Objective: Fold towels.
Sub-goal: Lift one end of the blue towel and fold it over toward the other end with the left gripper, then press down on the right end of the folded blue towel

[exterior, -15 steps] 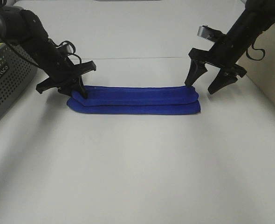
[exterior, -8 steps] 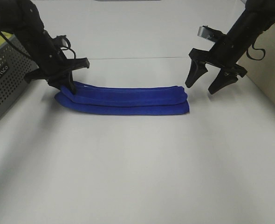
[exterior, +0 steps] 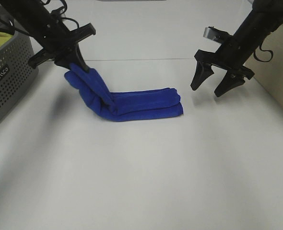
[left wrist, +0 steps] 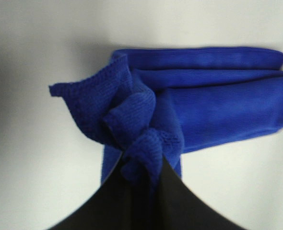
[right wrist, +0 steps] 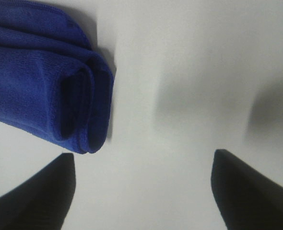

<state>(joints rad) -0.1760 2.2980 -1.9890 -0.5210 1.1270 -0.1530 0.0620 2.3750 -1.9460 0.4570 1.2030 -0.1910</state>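
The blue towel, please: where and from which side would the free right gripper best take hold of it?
Probably the towel's free short end, nearest the open right gripper. The layers lie stacked flat on the table there, so come in low from the right, pinching all layers; the left gripper holds the lifted other end.

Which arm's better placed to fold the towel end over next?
Left. The left gripper is shut on the raised end of the towel; the right gripper hangs open, clear of its other end.
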